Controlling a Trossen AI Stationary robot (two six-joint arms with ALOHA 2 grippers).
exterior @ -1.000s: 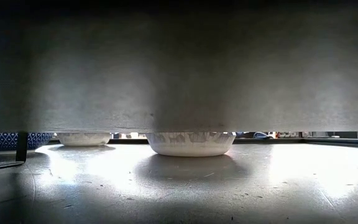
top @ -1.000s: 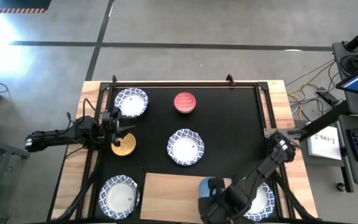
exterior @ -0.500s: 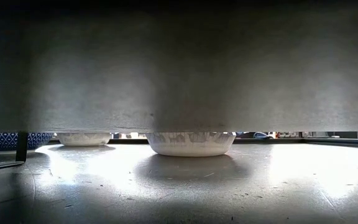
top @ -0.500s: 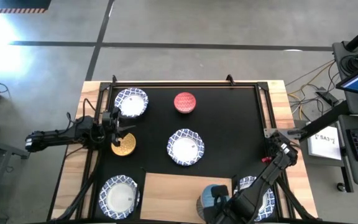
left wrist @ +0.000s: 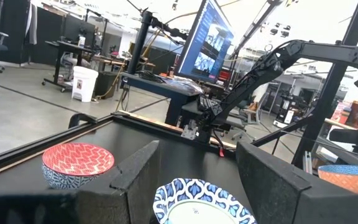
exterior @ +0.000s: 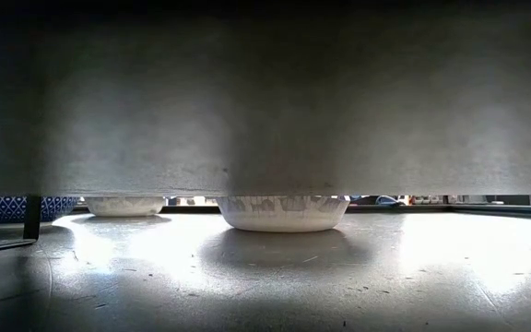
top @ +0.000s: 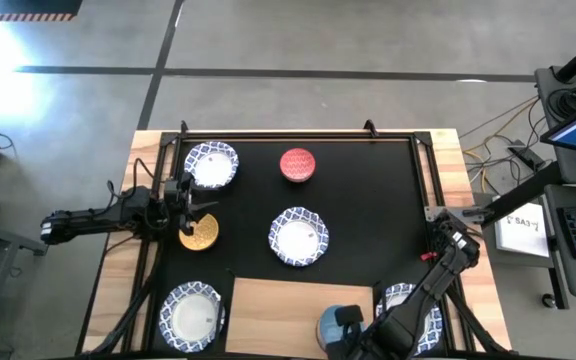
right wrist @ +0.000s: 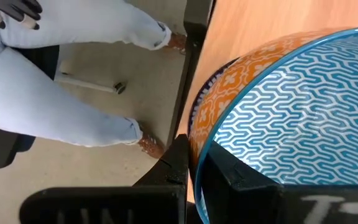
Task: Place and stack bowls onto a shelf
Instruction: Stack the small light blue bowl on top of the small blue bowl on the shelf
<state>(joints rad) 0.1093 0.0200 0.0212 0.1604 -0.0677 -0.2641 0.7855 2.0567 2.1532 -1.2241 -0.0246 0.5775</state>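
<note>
The light-wood shelf [top: 283,305] lies at the table's near edge. My right gripper [top: 353,337] is over its right end, shut on a small bowl [top: 336,324] that is blue-patterned inside and orange outside. My left gripper [top: 194,214] is open at the table's left, beside the yellow-gold bowl [top: 200,234]. Its fingers point toward the centre white bowl [top: 298,238]. A red bowl [top: 298,165] and two more blue-rimmed white bowls [top: 211,163] [top: 191,315] sit on the black mat. My right arm partly hides a white bowl [top: 408,312] at the near right. My right gripper pinches the small bowl by its rim [right wrist: 199,134] on the side toward the table's near edge. One finger [right wrist: 241,177] is inside the bowl and the other [right wrist: 178,163] is outside. The bowl's opening is tilted toward the wrist camera; I cannot tell whether it rests on the shelf.
In the low view the shelf's underside [exterior: 265,101] blocks most of the picture, and white bowls [exterior: 282,212] [exterior: 124,205] show beneath it. A black frame [top: 298,137] rims the mat. A person's legs [right wrist: 73,74] stand off the table's near edge. Bare mat lies at the far right.
My right gripper has carried the small blue bowl toward the table's near edge, over the shelf's right end. The arm has swung across the near-right white bowl, and less of that bowl shows.
</note>
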